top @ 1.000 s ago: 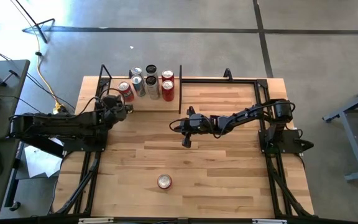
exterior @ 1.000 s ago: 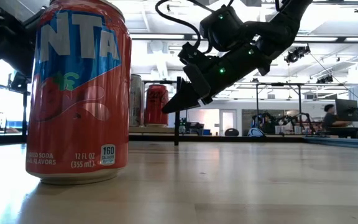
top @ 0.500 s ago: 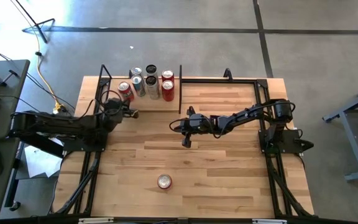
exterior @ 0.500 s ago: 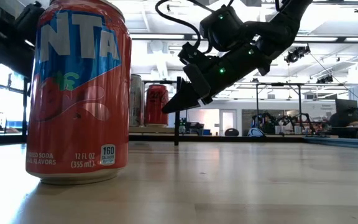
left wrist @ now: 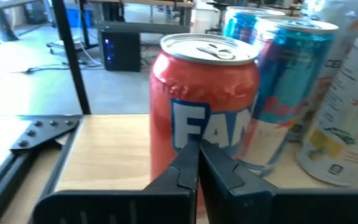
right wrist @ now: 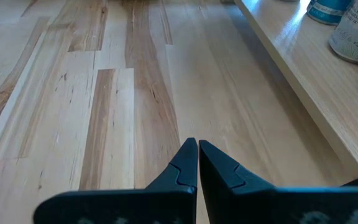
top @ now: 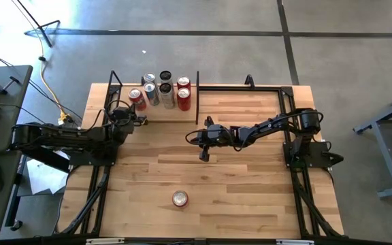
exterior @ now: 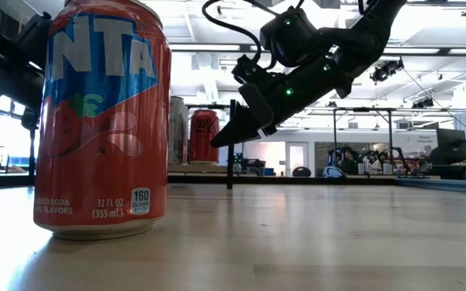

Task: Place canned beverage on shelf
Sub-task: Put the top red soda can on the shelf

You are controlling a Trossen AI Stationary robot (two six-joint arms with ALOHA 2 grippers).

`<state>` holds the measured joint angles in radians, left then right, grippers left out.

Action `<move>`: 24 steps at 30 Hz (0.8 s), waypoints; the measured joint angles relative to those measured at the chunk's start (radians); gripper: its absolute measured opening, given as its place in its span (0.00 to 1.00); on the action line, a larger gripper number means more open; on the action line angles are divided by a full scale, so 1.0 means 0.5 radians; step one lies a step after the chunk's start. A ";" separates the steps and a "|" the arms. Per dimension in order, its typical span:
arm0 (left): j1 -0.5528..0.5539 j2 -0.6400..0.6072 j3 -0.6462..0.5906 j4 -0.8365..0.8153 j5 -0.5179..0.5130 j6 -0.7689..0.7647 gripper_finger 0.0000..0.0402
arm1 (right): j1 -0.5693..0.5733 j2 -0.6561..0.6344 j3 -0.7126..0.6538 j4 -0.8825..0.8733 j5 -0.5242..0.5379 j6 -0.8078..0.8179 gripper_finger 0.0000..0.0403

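Red Fanta can [exterior: 103, 121] sat closest to the low camera, upright on the slatted tabletop [top: 250, 184], out toward the front edge and well apart from both pincers, so that looked like the one you still had to fetch.

Going further in, your right gripper [top: 204, 156] hung over the middle of the table with its fingers pressed together and nothing between them. It pointed down at bare wood, with the shelf [right wrist: 303, 81] off to one side of it in its wrist view. My guess is you parked it there to keep the lane to the shelf free.

Furthest back, your left gripper [left wrist: 197, 163] was also pinched shut and empty, its tips right in front of another red can [left wrist: 204, 106] that stood on the shelf board [top: 156, 113]. Beyond that can were the blue cans [left wrist: 288, 74] and a pale one [left wrist: 347, 106], all bunched together between the black rod uprights [top: 197, 95]. Packed like that to leave room, I'd say. Whether the tips touched the red can, I couldn't tell.
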<state>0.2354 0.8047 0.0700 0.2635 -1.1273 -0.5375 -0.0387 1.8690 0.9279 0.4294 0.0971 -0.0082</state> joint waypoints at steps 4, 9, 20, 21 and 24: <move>0.000 -0.002 0.000 0.002 0.027 -0.004 0.00 | 0.000 0.000 0.000 0.000 0.001 0.000 0.00; -0.030 -0.001 0.000 0.077 0.629 0.177 0.00 | 0.000 0.000 0.000 0.000 0.000 -0.001 0.00; 0.130 0.040 0.001 0.060 0.298 0.068 0.00 | 0.000 0.000 0.000 0.000 0.000 -0.036 0.00; 0.160 0.040 0.001 0.059 0.302 0.070 0.00 | 0.000 0.000 0.000 0.000 0.001 -0.037 0.00; 0.241 0.040 0.001 0.062 0.309 0.112 0.00 | 0.000 0.000 0.000 0.000 0.000 -0.037 0.00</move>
<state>0.3556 0.8246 0.0704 0.2946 -0.9727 -0.4815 -0.0387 1.8690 0.9279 0.4294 0.0974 -0.0269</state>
